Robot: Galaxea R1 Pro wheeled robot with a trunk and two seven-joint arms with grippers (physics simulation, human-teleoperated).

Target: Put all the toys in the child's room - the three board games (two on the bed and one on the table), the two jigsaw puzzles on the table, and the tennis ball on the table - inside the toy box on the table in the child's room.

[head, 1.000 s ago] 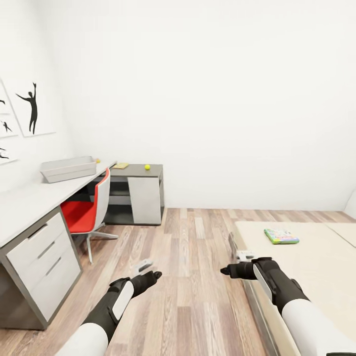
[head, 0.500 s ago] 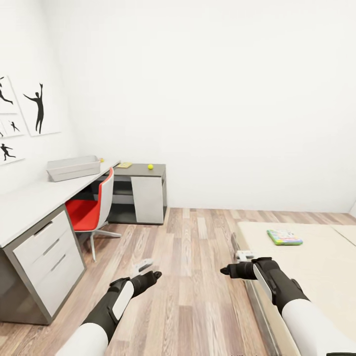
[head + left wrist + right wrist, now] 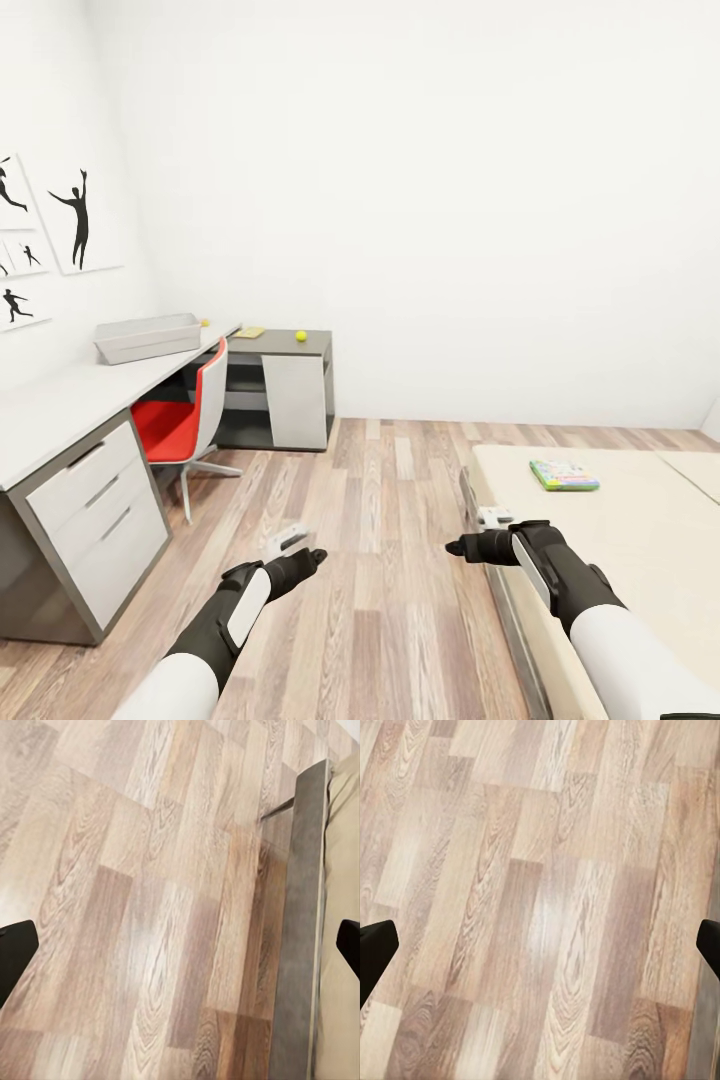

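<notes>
**Between desk and bed, both arms empty**

Low in the frame of the head view, the left gripper (image 3: 290,546) and the right gripper (image 3: 490,520) hang over bare plank floor (image 3: 390,600), carried forward and level, likely a travelling pose while the robot is between pieces of furniture. Each wrist view shows two dark fingertips far out at opposite edges with only floorboards and some of the bed's side between them, so both claws stand wide apart and hold nothing.

At right of centre, a board game (image 3: 564,475) lies flat on the beige bed (image 3: 620,540), well in from the near edge; it is a thin rectangle with a green rim and a pale, busily printed lid. I see one game there, not two.

At the left of the frame stands the table (image 3: 60,405), its long pale top running toward the far corner. The toy box (image 3: 148,338), a light grey bin with flared sides, sits on that top near the wall. Beyond it, on the lower dark top, the tennis ball (image 3: 300,336) shows as a small yellow-green dot, and a flat yellowish square (image 3: 249,332) lies near it, too small to identify. A red chair (image 3: 185,425) is tucked at the desk.
</notes>
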